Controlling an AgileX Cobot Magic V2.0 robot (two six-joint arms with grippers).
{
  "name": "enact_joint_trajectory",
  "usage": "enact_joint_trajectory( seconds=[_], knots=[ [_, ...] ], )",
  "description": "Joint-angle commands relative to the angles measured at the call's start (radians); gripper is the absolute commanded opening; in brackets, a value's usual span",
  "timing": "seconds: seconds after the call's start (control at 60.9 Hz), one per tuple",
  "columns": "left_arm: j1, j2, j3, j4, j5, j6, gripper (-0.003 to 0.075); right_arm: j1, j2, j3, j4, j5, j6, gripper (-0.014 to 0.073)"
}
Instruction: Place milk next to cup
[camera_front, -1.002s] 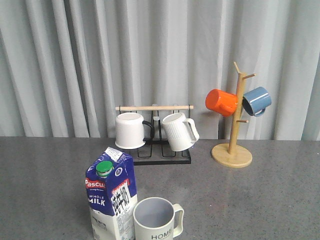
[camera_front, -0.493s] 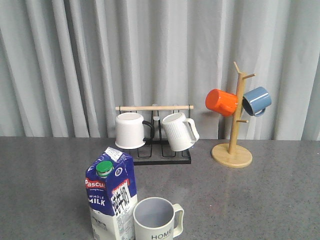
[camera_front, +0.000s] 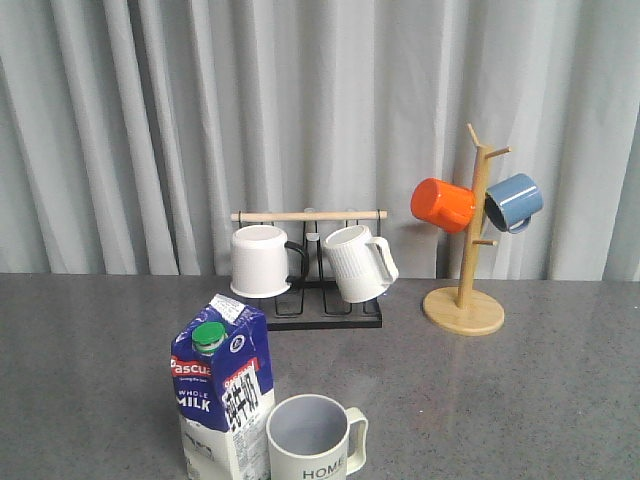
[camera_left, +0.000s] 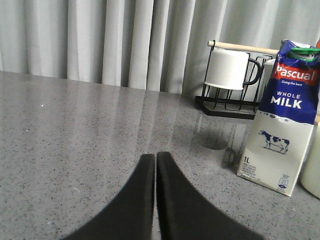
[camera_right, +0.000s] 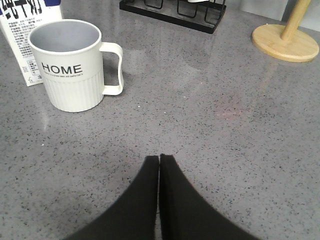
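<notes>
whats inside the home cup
The cup looks empty: the right wrist view shows bare grey-blue inner wall. Its rim hides the very bottom, so that part cannot be seen.

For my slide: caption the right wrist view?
Shut right gripper above the table facing the HOME cup, milk beside it.

**Colours and patterns on the table**

Blue-and-white gable-top milk carton: green cap, red band, white lettering, black-and-white cow print. Cream ceramic mug: grey-blue inside, black "HOME", ribbed lower wall. Speckled grey stone tabletop. Orange enamel mug and blue enamel mug.
</notes>
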Motion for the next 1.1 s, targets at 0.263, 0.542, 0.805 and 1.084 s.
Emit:
enact_joint_trajectory(
  seconds=[0.263, 0.542, 0.805, 1.084],
  knots=[
    [0.002, -0.013, 0.025, 0.000, -0.071, -0.008, -0.0006, -0.180, -0.280, 0.108, -0.100, -0.174, 0.152, -0.0005],
    [0.002, -0.013, 0.025, 0.000, -0.071, -0.008, -0.0006, -0.325, -0.603, 0.393, -0.101, -0.311, 0.280, -0.0005],
    [0.002, -0.013, 0.025, 0.000, -0.071, -0.008, -0.0006, -0.324, -0.721, 0.486, -0.241, -0.327, 0.449, -0.0005],
    [0.002, -0.013, 0.025, 0.000, -0.071, -0.008, -0.0006, -0.324, -0.738, 0.486, -0.400, -0.338, 0.600, -0.0005]
  ],
)
